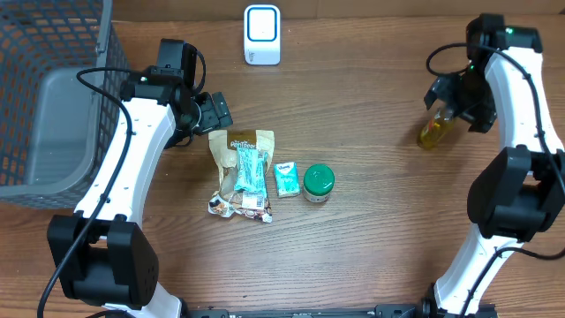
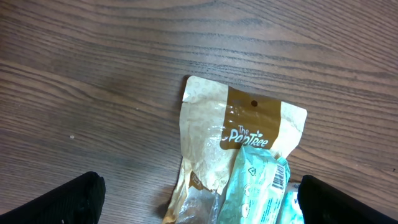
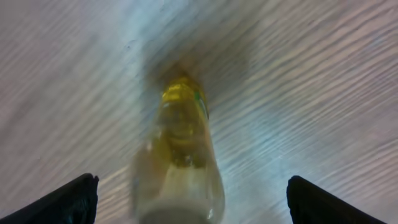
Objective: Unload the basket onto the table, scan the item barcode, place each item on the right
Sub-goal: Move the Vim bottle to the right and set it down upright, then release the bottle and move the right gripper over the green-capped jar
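Note:
A small yellow bottle (image 1: 433,132) is at the far right of the table, tilted, just below my right gripper (image 1: 452,108). In the right wrist view the bottle (image 3: 183,143) looks blurred and sits between the wide-apart fingers (image 3: 68,199), touching neither; the gripper (image 3: 193,202) is open. My left gripper (image 1: 212,110) is open just above a tan snack bag (image 1: 240,141). The left wrist view shows that bag (image 2: 217,137) with a teal packet (image 2: 258,186) lying on it, barcode visible. The white scanner (image 1: 262,34) stands at the back centre.
A grey wire basket (image 1: 53,97) fills the far left. A small teal box (image 1: 285,179) and a green-lidded jar (image 1: 319,182) lie right of the snack bag. Bare wood lies between the jar and the bottle.

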Controlling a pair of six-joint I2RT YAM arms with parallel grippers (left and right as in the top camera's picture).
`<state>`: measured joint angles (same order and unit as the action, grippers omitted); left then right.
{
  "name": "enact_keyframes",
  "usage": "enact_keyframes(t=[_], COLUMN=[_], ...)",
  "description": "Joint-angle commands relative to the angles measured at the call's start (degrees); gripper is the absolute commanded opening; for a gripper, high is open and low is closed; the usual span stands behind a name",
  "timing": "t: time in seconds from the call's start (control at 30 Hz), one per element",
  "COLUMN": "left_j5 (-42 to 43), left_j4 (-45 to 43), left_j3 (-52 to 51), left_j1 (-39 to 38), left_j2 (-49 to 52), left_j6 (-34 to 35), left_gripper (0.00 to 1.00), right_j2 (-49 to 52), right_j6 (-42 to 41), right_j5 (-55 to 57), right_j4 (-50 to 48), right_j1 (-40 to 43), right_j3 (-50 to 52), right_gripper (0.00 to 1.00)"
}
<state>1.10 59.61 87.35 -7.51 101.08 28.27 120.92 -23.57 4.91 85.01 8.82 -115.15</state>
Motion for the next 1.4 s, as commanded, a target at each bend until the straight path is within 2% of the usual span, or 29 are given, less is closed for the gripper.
enact_keyframes(t=[0.0,0.13,0.33,0.6,0.77,1.37], left_j5=[-0.02,-0.02,-0.02,-0.02,-0.02,-0.02], left_j4=[-0.07,-0.07,-0.07,-0.07,-0.07,-0.07], left_j3=[0.87,0.87,0.87,0.87,0.87,0.87], left_j1=[-0.02,-0.02,-0.02,-0.02,-0.02,-0.02], left_j2=[0.13,0.13,0.13,0.13,0.13,0.13], left_j6=[-0.66,-0.66,-0.66,-0.66,-0.66,-0.63], left_gripper=[1.0,0.99,1.0,1.0,1.0,1.0], right_j2=[-5.75,-9.18,-11.52,-11.26,-11.23,-10.86], right_j6=[1.14,2.62,2.58,2.6,2.49,2.4], right_j5=[-0.15,-7.72,-21.77,-20.33,-19.15,-19.19], right_j4=[3.08,6.62,10.93,10.71,10.64,9.42], right_j1=[-1.38,-3.58,-9.31,-20.76,-24.81,-29.77], right_j3=[-10.27,-17.11,-17.25,-11.91,-9.25,-7.78], right_gripper=[0.94,0.96,0.99,1.0,1.0,1.0])
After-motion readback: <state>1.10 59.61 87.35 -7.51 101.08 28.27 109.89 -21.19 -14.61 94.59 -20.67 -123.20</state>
